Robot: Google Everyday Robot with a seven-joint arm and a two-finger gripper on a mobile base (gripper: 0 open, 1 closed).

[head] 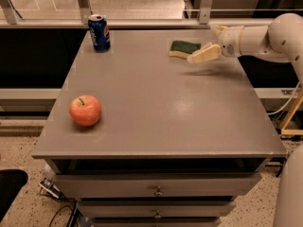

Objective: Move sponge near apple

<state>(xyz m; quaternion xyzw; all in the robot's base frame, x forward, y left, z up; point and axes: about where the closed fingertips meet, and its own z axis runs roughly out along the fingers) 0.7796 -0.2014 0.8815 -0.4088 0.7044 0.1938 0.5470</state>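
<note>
On my feed the apple [85, 110] sits at the left of the grey table [156, 122], near its front edge, stem up. Further back, at the far left corner, a blue soda can [99, 32] stands upright, well apart from the apple. Moving right, I see the sponge [184, 49] lying flat, green side up, near the far edge and right of centre, a long way across the table from the apple. Just to its right is the gripper [206, 45], reaching in from the right side on the white arm [265, 38]. The claw reads as released: one pale finger [204, 54] angles down beside the sponge's right end, the other is spread away above it, and nothing is grasped. Below the tabletop I see drawers [156, 186] on the front.
</note>
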